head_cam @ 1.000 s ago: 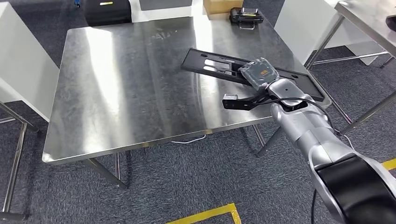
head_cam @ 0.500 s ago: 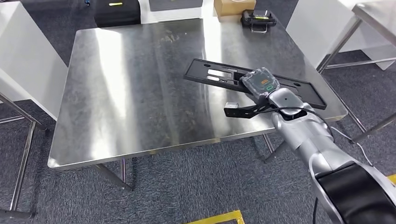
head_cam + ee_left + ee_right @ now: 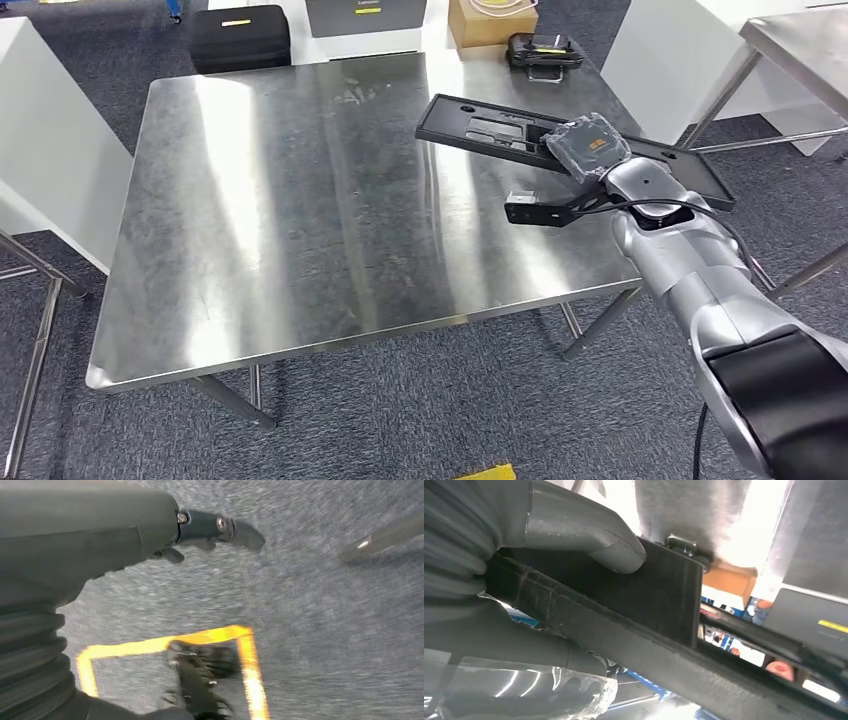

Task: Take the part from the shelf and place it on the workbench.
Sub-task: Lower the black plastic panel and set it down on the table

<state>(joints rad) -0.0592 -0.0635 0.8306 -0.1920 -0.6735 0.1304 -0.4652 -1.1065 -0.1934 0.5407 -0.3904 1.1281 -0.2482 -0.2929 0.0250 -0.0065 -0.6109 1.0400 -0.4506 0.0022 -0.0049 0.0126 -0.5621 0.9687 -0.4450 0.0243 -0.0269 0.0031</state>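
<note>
The part [image 3: 480,125] is a long flat black panel with cut-outs. My right hand [image 3: 588,148] grips it near its middle and holds it over the far right area of the steel workbench [image 3: 300,200]. Whether the panel touches the steel I cannot tell. In the right wrist view the grey thumb [image 3: 589,535] presses on the panel's [image 3: 659,595] dark face. My left hand [image 3: 215,527] hangs over grey carpet with nothing in it, its fingers apart.
Beyond the workbench stand a black case [image 3: 240,35] and a cardboard box [image 3: 490,20], and on its far right corner a small black device [image 3: 545,50]. White panels flank the workbench at left [image 3: 50,150] and right [image 3: 660,60]. Another steel table [image 3: 800,40] stands at far right.
The whole picture has shifted, so the camera has moved. My right hand still holds the panel, now a little nearer the workbench's far edge.
</note>
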